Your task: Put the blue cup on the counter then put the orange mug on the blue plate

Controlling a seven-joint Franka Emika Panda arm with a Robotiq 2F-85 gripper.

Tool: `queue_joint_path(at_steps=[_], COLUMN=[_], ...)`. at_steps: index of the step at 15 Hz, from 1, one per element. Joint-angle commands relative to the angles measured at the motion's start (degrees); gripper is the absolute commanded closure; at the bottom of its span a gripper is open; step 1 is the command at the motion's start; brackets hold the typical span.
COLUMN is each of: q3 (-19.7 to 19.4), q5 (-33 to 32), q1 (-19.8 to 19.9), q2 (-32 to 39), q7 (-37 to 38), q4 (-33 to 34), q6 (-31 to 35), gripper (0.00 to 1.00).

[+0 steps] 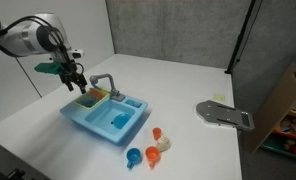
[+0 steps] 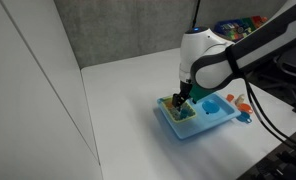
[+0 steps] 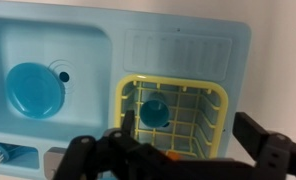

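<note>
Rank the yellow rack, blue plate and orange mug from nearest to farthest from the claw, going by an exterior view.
From the claw, in an exterior view:
1. Yellow rack, right under it, set in the sink.
2. Blue plate, in the sink's basin.
3. Orange mug, on the counter in front of the sink.
</note>
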State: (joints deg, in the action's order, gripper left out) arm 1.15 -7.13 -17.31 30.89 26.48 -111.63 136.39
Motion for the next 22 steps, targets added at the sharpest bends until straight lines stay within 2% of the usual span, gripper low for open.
queue_joint_path(at_steps=[1, 14, 22], q3=[-1.4, -1.6, -2.0], q5=[-0.4, 6.1, 7.5], q1=[-1.2, 0.2, 0.3], q2=[0.9, 4.2, 6.5], q7=[3.8, 3.6, 2.5], q4=[-0.5, -0.3, -0.2], q6=[3.0, 8.0, 12.9], gripper=[0.00, 0.00, 0.00])
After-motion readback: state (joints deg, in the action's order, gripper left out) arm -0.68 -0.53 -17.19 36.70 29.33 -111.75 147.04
